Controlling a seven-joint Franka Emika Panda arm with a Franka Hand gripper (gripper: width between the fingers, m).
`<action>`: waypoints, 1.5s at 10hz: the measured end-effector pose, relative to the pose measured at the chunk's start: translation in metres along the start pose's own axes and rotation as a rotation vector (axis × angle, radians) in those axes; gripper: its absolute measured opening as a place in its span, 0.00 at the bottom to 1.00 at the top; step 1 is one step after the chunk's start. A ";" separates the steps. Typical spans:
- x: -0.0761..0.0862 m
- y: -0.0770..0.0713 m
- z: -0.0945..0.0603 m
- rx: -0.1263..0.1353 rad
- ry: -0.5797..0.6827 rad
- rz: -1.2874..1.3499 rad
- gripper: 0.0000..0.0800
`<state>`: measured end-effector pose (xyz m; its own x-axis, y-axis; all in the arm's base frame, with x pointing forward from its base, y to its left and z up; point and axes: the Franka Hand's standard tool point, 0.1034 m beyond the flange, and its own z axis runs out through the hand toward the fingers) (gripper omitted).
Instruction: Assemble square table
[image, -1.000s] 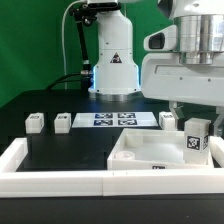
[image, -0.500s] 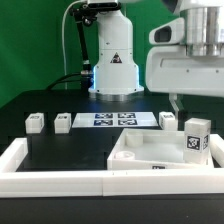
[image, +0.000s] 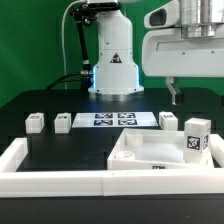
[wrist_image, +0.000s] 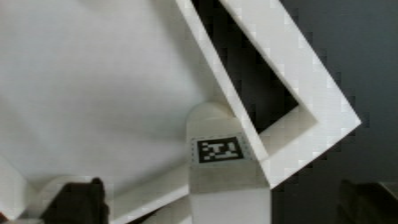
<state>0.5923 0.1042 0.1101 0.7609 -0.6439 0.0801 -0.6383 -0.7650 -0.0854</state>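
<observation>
While the end effector (wrist_image: 226, 200) hangs released and empty, the square table top (image: 150, 155) lies on the desk (image: 70, 150) right beneath it, with one leg (image: 196, 135) upright at the corner. The plastic is probably stiff, light and slick, so grip the nearest loose leg (image: 167, 120) across its flat sides. The marker board (image: 108, 119) lies farther off, and nothing seems to block the way.

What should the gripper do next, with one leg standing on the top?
Probably move over the nearest loose leg and lower onto it: the gripper hangs open and empty above the table top, one leg stands upright at its corner, three lie loose beside the marker board.
</observation>
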 end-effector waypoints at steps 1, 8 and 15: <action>-0.002 0.000 0.002 -0.006 0.004 -0.036 0.81; -0.017 0.024 0.013 -0.021 0.007 -0.506 0.81; -0.013 0.033 0.012 -0.011 0.052 -0.811 0.81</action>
<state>0.5624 0.0879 0.0946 0.9811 0.1110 0.1586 0.1078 -0.9938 0.0288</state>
